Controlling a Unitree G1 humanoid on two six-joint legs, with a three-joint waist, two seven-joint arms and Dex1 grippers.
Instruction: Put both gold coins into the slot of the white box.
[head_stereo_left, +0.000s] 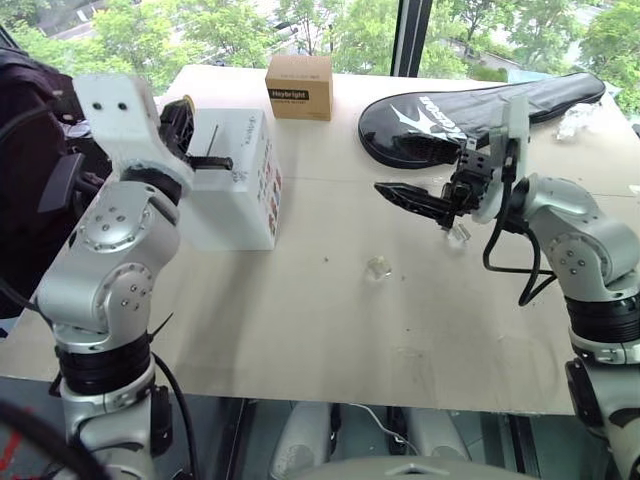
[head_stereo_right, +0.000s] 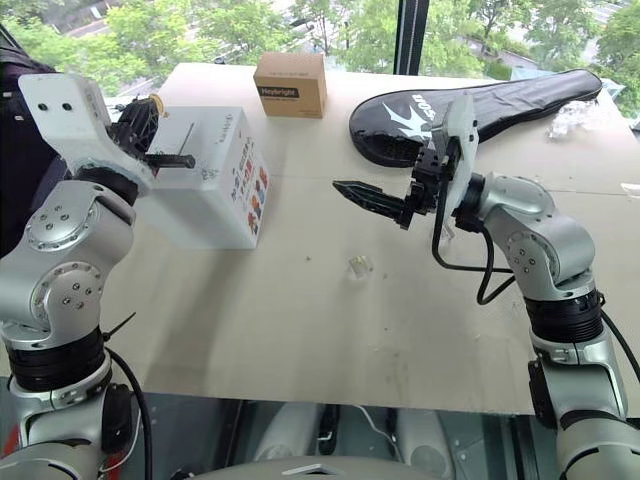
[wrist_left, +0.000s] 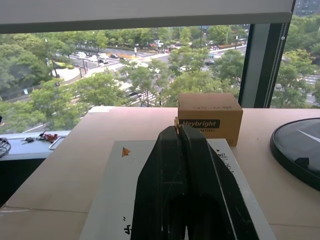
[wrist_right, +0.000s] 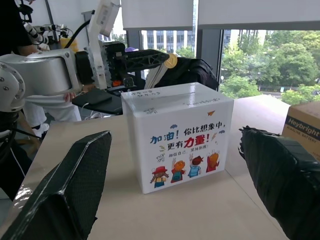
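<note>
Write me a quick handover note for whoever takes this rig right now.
Left end effector: shut on a gold coin, over the top of the white box, by the slot.
Right end effector: open, empty, above the table to the right of the box.
Done: one coin picked up.
Left: drop it through the slot. Whether the other coin is already in, I cannot tell.

Office or lab, tall windows (wrist_left: 125, 65), worktable (head_stereo_left: 400, 310)

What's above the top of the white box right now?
The left pincer, shut on a gold coin, hovers over the white box. The slot on top shows as a thin dark line; the box's inside is hidden.
</note>
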